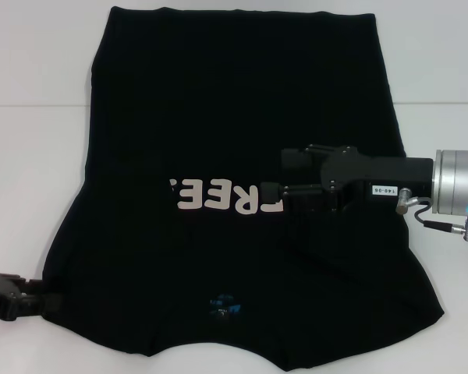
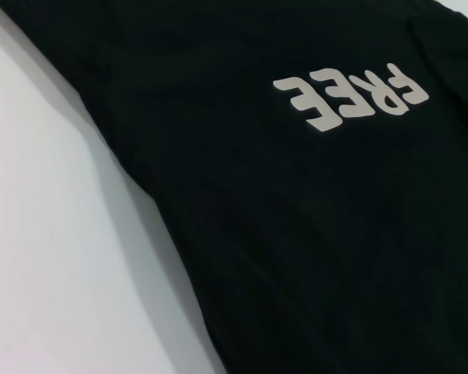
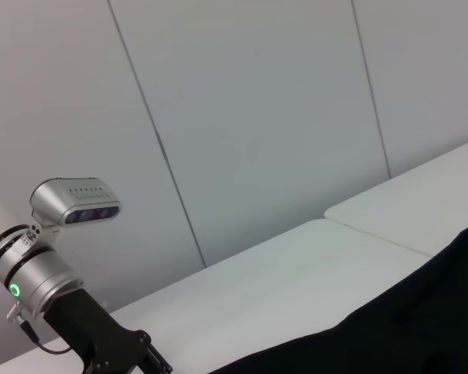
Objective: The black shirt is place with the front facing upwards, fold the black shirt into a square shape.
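Fabric hides a good deal here: the black shirt (image 1: 242, 140) lies flat on the white table (image 1: 31, 156), collar end toward me, and its neckline curve is fully in view near the bottom of the head view. The off-white lettering (image 1: 226, 197) reads upside down from my side, and my right gripper (image 1: 285, 175) covers its first character. That gripper reaches in from the right, level over the chest; its two black fingers (image 1: 296, 158) stand apart, nothing between them. My left gripper (image 1: 8, 294) sits low at the shirt's near left edge, mostly cut off, and it is still spread, not yet pinching. The cloth is soft and matte, with shallow creases near the small blue neck label (image 1: 223, 302). In the left wrist view the shirt's edge (image 2: 140, 195) runs diagonally across bare table.
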Robot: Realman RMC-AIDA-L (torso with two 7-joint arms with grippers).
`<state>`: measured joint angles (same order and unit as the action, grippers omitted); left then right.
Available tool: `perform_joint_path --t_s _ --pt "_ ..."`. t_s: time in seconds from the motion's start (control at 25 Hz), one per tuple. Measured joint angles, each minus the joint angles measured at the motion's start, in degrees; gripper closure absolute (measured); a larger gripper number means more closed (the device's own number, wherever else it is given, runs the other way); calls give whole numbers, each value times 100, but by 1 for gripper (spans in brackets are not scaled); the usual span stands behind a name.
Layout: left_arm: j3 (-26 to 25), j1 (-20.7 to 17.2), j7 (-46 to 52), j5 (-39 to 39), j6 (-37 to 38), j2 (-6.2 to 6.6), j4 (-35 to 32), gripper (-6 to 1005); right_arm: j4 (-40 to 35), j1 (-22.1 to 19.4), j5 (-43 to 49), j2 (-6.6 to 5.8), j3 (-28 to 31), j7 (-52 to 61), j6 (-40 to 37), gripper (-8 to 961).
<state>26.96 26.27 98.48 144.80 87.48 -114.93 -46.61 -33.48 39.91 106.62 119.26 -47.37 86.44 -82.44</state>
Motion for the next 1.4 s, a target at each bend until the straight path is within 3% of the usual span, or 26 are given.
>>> perform_joint_path --t_s 0.36,0.56,0.76,1.16,1.4 --pt "-42 -14 20 4 -12 -3 -42 576 0 -54 -52 0 0 -7 -29 8" --pt "-61 -7 65 -54 -9 -8 -73 807 0 -76 -79 -10 1 3 -33 9" --pt "-207 -8 123 -210 -9 -103 -209 976 -1 -132 -80 -41 6 111 -34 8" --pt "-445 -134 72 -812 189 -170 -266 976 -40 -500 -65 -294 183 714 -190 8" --pt "-447 -148 36 -934 259 -170 -237 975 -6 -892 -3 -581 171 1372 -349 8"
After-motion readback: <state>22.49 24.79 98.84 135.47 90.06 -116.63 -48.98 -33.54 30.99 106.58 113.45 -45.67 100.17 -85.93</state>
